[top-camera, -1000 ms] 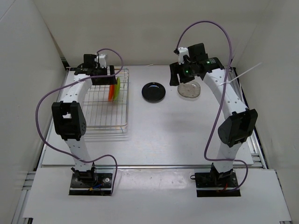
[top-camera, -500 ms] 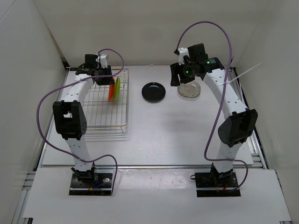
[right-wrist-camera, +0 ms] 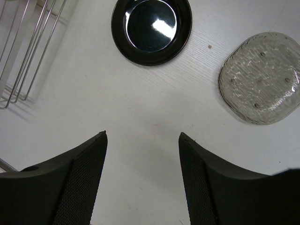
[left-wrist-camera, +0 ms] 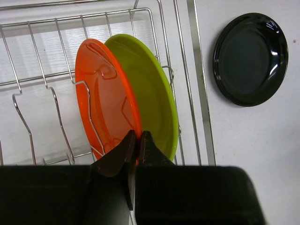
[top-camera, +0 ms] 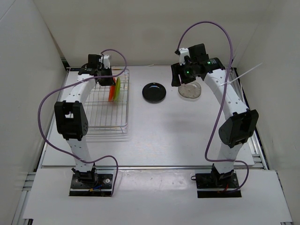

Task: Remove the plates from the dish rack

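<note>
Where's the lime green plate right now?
Top view: the lime green plate stands on edge in the dish rack, far right corner, beside the orange plate.

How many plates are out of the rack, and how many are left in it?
Two look done: the black plate and the clear plate lie on the table. In hand: the left gripper is shut on the rim of the orange plate in the dish rack. Left: the green plate beside it. The right gripper hangs open.
</note>
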Controlling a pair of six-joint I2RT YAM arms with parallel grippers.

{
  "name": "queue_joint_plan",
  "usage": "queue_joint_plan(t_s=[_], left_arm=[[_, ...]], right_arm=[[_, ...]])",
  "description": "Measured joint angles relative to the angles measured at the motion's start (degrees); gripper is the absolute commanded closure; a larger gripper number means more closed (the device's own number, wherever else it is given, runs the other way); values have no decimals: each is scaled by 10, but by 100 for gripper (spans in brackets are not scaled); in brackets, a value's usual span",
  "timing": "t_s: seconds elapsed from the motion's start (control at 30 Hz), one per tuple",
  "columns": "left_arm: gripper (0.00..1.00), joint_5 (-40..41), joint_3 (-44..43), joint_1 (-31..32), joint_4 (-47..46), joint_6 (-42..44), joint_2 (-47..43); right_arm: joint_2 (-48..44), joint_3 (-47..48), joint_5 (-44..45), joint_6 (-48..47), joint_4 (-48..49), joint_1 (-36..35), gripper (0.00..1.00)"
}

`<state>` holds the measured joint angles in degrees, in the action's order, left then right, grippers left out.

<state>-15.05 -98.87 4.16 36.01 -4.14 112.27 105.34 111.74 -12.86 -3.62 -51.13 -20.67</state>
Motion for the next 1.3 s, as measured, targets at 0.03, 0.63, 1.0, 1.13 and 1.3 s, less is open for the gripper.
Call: queue_joint_plan(t_s=[0.03,0.63,1.0,1.13,1.3], left_arm=[[89,2,-1,0,1,-2,0],[89,-17,-181,3,124,-3,-46],[89,94,-206,201,230,221,-227],[89,302,-63,372,191,334,-263],[89,497,126,516,75,519,-266]], right_arm=[[0,0,1,0,0,0,34],[-1,0,12,1,-1,0,34],[-26,21,-45,10,-4,12,20],[-52,22,-136,16,-8,24,9],[-90,20,-229,20,-10,25,0]])
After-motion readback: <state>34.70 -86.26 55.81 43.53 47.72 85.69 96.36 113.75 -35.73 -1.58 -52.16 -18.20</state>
